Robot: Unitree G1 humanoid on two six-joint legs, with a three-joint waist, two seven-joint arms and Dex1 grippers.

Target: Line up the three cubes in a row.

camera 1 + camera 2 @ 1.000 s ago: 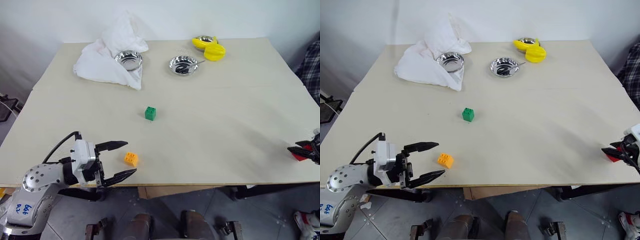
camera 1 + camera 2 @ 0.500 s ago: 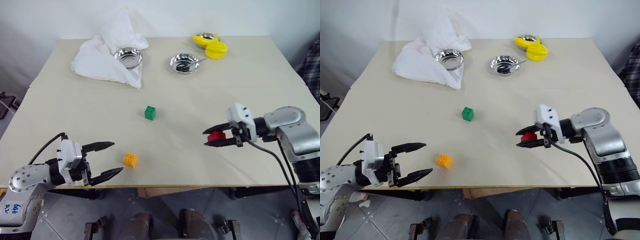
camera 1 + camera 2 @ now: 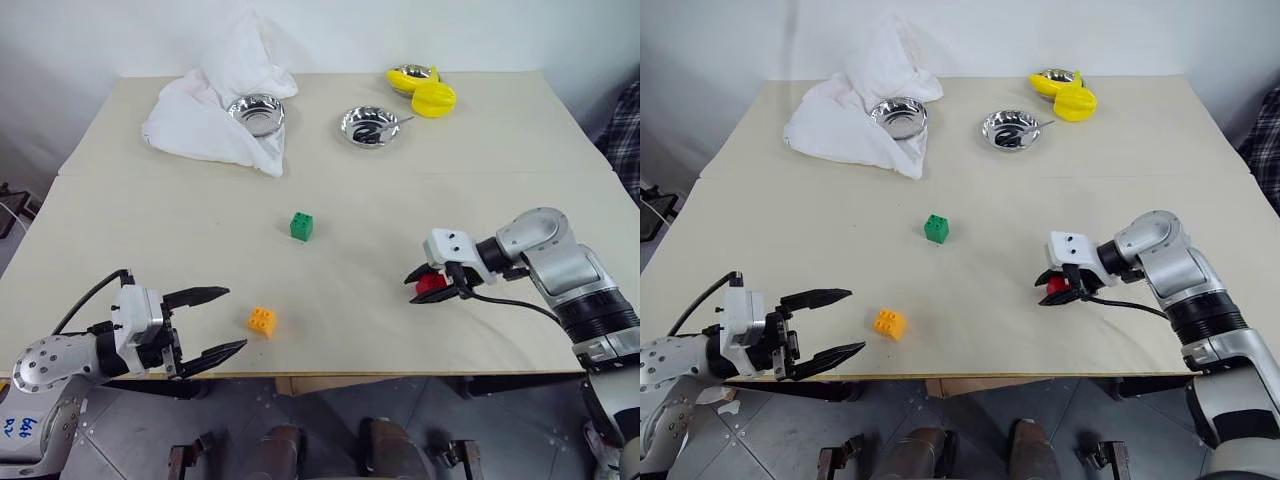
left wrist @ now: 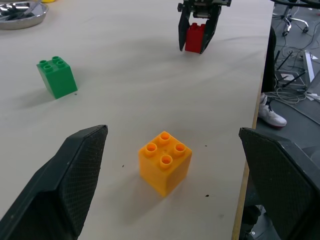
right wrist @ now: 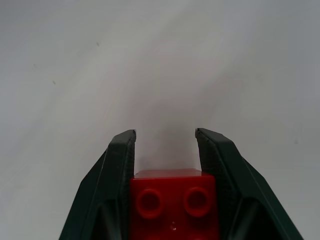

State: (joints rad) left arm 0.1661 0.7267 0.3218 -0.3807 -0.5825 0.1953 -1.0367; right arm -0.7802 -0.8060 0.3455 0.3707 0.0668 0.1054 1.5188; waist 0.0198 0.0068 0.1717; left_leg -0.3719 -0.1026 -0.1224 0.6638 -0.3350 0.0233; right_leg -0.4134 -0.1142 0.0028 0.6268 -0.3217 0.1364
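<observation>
Red cube (image 3: pixel 431 283) clamped in right pincer (image 3: pixel 437 284), no legible writing

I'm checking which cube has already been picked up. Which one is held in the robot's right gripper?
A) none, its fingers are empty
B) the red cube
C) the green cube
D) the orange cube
B: the right gripper is shut on the red cube, which sits clamped between its two black fingers, while the green cube and the orange cube lie free on the table.
</observation>
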